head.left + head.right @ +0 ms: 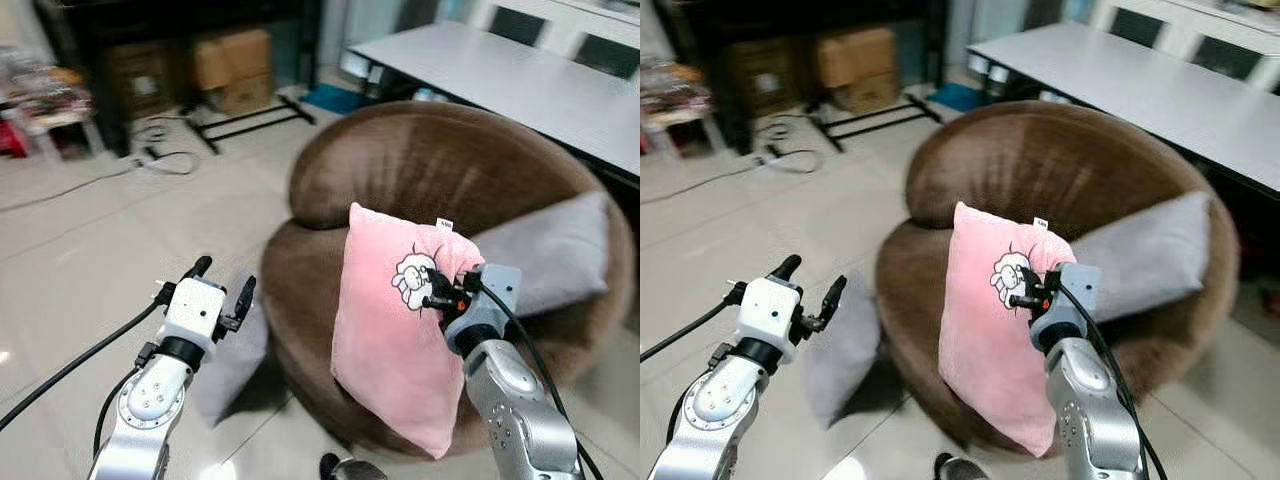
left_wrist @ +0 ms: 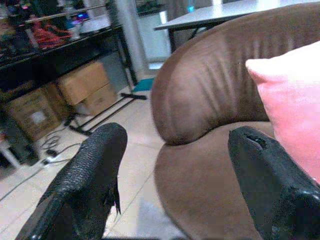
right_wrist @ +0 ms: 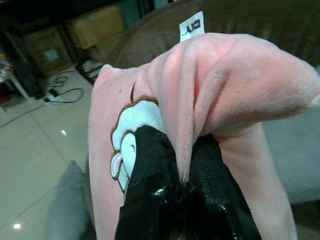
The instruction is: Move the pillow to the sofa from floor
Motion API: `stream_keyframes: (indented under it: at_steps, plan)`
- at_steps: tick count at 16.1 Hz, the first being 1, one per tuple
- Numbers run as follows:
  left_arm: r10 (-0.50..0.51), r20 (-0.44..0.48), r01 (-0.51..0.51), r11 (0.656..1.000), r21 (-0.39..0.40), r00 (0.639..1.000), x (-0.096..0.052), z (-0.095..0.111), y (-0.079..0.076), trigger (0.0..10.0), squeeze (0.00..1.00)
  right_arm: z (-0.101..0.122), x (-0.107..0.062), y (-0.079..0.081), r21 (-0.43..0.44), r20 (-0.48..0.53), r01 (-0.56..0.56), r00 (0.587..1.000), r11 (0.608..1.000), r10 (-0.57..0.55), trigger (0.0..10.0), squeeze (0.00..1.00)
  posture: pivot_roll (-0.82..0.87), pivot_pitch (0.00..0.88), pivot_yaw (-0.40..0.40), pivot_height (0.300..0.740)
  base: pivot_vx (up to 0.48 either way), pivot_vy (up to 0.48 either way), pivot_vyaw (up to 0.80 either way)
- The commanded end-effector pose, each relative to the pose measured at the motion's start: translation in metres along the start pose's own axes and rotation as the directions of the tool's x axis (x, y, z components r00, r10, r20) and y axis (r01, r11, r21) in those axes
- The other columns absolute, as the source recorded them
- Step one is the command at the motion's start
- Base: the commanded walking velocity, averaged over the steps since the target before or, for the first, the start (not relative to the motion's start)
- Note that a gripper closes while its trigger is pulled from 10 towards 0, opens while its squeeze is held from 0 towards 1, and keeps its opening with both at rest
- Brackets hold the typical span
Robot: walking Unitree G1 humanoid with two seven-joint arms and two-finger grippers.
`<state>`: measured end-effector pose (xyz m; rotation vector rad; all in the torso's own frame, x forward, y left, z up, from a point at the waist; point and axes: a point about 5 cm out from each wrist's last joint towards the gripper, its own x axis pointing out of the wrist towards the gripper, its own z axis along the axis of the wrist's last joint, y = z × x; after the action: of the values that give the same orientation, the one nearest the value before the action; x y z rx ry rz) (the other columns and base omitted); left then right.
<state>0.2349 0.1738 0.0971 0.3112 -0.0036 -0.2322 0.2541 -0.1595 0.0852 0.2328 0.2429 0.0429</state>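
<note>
Notice that the pink pillow point(image 1: 392, 320) hides much of the brown sofa's point(image 1: 420, 170) front edge, and its lower corner hangs below the seat rim, so you cannot tell whether it touches the floor point(image 1: 90, 250). Your right gripper point(image 1: 440, 293) is clenched on a pinched fold near the pillow's upper right corner, and the fingertips show in front of the pillow in the head views. The right wrist view gives you a closer look: both black fingers point(image 3: 150, 190) pressed together with a ridge of pink plush squeezed between them, a white tag point(image 3: 191, 26) standing at the top edge, and a cartoon animal print just beside the fingers. The pillow hangs upright, held up in front of the sofa seat, soft and slightly creased. A grey cushion point(image 1: 555, 250) lies on the seat to its right. Your left gripper point(image 1: 222, 290) hovers released, well apart from the pillow, fingers spread over the floor.
</note>
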Motion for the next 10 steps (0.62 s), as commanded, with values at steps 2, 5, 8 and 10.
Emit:
stream_keyframes:
  at_steps: [2, 5, 8, 10]
  plan:
    - [0.004, 0.014, -0.004, 1.0, 0.01, 1.0, 0.0, 0.003, 0.0, 10.0, 0.0, 0.011, 0.002, 0.005, -0.023, 0.055, -0.032, 0.998, 0.999, 0.034, 10.0, 0.0, 0.03, 0.0, -0.058, 0.74, 0.0, 0.0, -0.8]
    - [0.018, 0.004, -0.018, 1.0, -0.003, 1.0, 0.0, 0.003, 0.0, 10.0, 0.0, 0.011, 0.004, 0.006, -0.027, 0.053, -0.044, 0.998, 0.999, 0.046, 10.0, 0.0, 0.04, 0.0, -0.061, 0.74, 0.0, 0.0, -0.8]
    - [0.02, 0.002, -0.02, 1.0, 0.005, 1.0, 0.0, 0.003, 0.001, 10.0, 0.0, 0.01, 0.004, 0.014, -0.057, 0.041, -0.115, 0.992, 0.992, 0.117, 10.0, 0.0, 0.04, 0.0, -0.062, 0.74, 0.0, 0.0, -0.8]
    - [0.017, 0.004, -0.017, 1.0, 0.014, 1.0, 0.0, 0.003, 0.001, 10.0, 0.0, 0.009, 0.003, 0.021, -0.076, 0.027, -0.172, 0.984, 0.982, 0.174, 10.0, 0.0, 0.04, 0.0, -0.065, 0.74, 0.0, 0.0, -0.8]
